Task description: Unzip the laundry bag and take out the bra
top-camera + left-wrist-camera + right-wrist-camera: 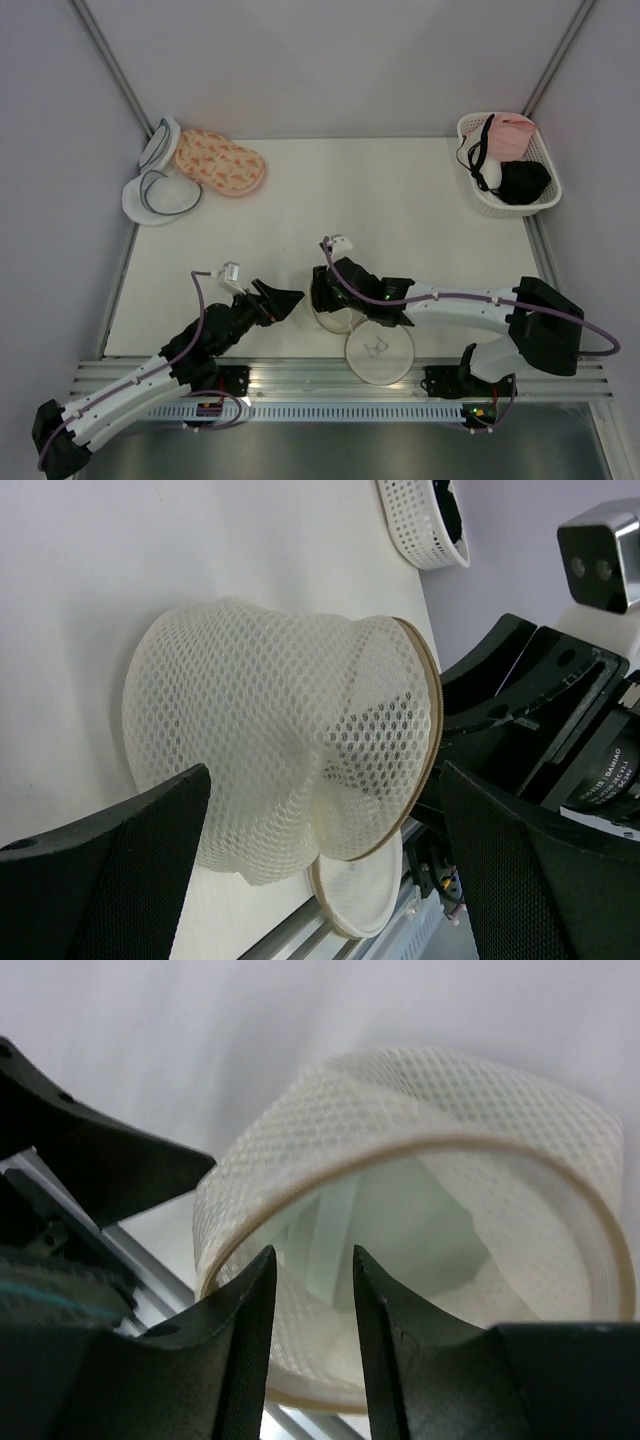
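Observation:
The laundry bag (336, 316) lies near the table's front edge, unzipped, its white mesh dome (260, 730) tipped on its side and its tan-rimmed lid (380, 352) flat beside it. In the right wrist view the pale mint bra (400, 1210) shows inside the bag's mouth (430, 1100). My right gripper (313, 1255) points into that mouth, jaws a little apart with nothing between them. My left gripper (325, 780) stands wide open just left of the dome, one finger on each side of it in its own view, not touching it.
A white basket (480, 195) at the back right holds a black bra (522, 181) and a pink garment (510, 133). A pink flowered pouch (219, 161) and white grey-rimmed pouches (158, 194) lie at the back left. An aluminium rail (300, 372) runs along the near edge.

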`<state>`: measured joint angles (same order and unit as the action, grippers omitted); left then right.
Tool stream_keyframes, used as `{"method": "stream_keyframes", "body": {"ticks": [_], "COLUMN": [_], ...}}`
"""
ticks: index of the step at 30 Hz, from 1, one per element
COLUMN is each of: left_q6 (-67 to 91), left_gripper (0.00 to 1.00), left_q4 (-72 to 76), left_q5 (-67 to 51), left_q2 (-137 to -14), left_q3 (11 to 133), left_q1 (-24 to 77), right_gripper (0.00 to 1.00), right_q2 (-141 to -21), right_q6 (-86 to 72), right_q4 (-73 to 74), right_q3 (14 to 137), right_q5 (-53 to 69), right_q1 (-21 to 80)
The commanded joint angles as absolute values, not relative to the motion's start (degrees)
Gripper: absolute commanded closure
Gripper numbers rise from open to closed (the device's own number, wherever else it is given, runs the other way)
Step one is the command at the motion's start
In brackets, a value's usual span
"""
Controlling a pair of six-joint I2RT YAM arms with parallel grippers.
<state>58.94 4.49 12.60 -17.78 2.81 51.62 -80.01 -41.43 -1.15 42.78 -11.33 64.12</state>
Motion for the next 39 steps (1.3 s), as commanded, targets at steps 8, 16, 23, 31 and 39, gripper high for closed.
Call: {"method": "stream_keyframes", "body": {"ticks": [8,16,23,31,39], "left_q6": [61.9,62.2,62.9,63.0,62.9], "left_gripper": [0.02,0.02,0.02,0.01,0.01], "left_q4": [0.4,-2.8,-6.1,-7.7,-7.5], "left_q5": [13.7,14.1,14.0,14.2,15.7], "left_q2": [-13.4,-8.6,-5.1,-3.4,-3.9], "left_q3": [0.1,0.0,0.0,-1.1,-0.6], "left_q1": [51.8,51.9,51.8,51.9,51.9], "right_gripper": [0.44,0.43,1.0,1.0,1.0], "right_q2": [-97.1,-103.2,-105.6,-95.9,-74.5], "right_q6": [-42.1,-41.5,-41.2,-40.4,-37.1], "right_q4": [17.9,14.3,11.4,9.9,8.5], "right_q3": [59.0,58.6,57.0,50.4,44.0], "right_q5": [-26.5,-25.5,-23.7,-22.3,-15.5], "right_q1": [65.6,66.0,66.0,66.1,67.2]}}
